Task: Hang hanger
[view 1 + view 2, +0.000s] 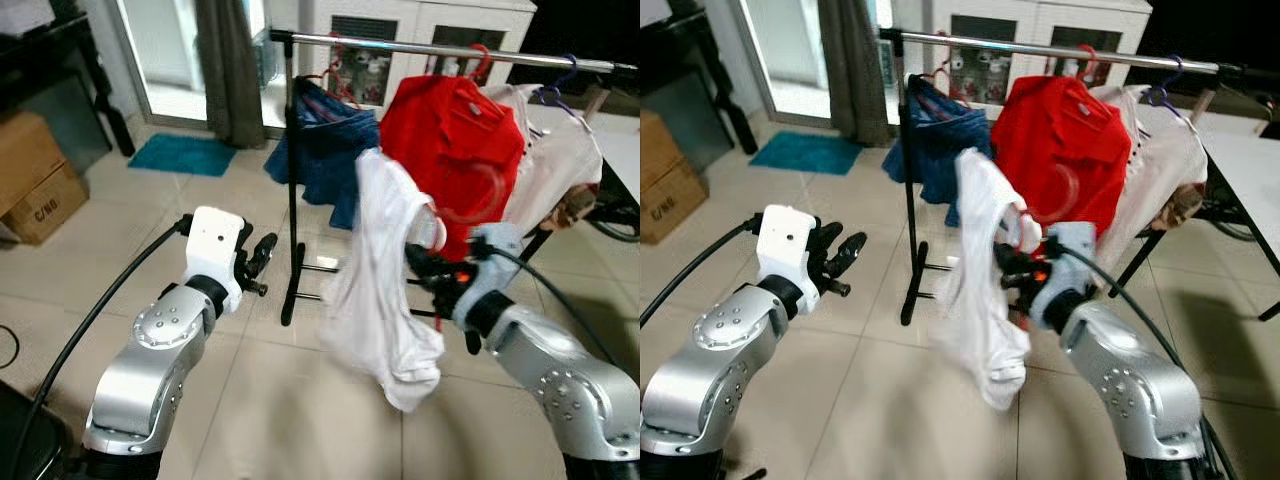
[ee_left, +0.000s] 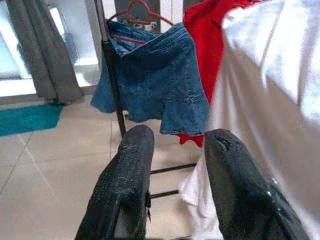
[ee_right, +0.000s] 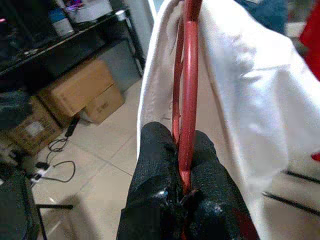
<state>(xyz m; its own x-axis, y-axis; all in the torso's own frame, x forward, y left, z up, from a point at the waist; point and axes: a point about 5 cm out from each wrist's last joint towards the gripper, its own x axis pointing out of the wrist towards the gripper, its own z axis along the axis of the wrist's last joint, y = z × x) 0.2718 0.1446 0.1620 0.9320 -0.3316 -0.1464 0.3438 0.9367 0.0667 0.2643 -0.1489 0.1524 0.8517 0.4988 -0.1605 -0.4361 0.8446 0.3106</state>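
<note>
Right gripper (image 3: 181, 150) raised in front of the clothes rail (image 1: 450, 48), fingers clamped tight on a red hanger (image 3: 187, 75) — the thin red bar pinched between the two black pads. Draped over that hanger, a white garment (image 1: 380, 290), hanging down in loose folds below the gripper and well above the tiled floor (image 1: 150, 220). Held short of the rail, below it and towards the robot, not yet hooked on.

Left gripper (image 1: 262, 252) lifted at mid-height to the left of the rail's black upright post (image 1: 292, 180), fingers (image 2: 127, 175) parted with a clear gap and nothing between them — pointed towards the post and the denim skirt (image 2: 155, 85) beyond.

Already on the rail: the denim skirt on a red hanger nearest the post, then a red shirt (image 1: 450, 140), then a pale garment (image 1: 560, 160) on a purple hanger at the far right end. White garment partly overlapping the red shirt as seen from the head.

Off to the left, cardboard boxes (image 1: 35, 175) on the floor, a teal mat (image 1: 180, 155) by the doorway and a grey curtain (image 1: 230, 70). White cabinet (image 1: 420, 30) behind the rail.
</note>
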